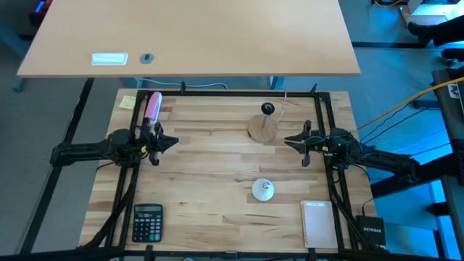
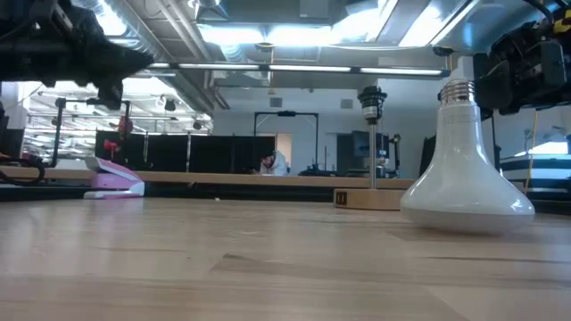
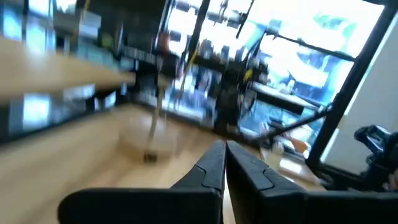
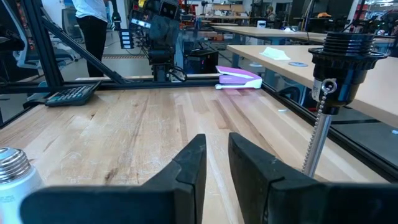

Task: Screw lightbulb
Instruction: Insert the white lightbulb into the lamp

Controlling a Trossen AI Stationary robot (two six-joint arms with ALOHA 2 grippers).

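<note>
The white lightbulb (image 1: 262, 190) stands on its globe on the wooden table, silvery screw base up, near the front middle; it also shows in the low view (image 2: 466, 178) and the right wrist view (image 4: 15, 177). The round wooden disc (image 1: 262, 129) bears a black socket (image 4: 348, 56) on a thin post, at the far middle. My left gripper (image 1: 172, 141) hovers at the table's left, shut and empty (image 3: 225, 163). My right gripper (image 1: 288, 139) hovers right of the disc, empty, with a narrow gap between its fingers (image 4: 216, 152).
A pink stapler (image 1: 153, 106) and a yellow note (image 1: 127, 101) lie at the far left. A calculator (image 1: 147, 221) lies at the near left and a white notepad (image 1: 317, 223) at the near right. Black frame rails (image 1: 326, 109) edge the table.
</note>
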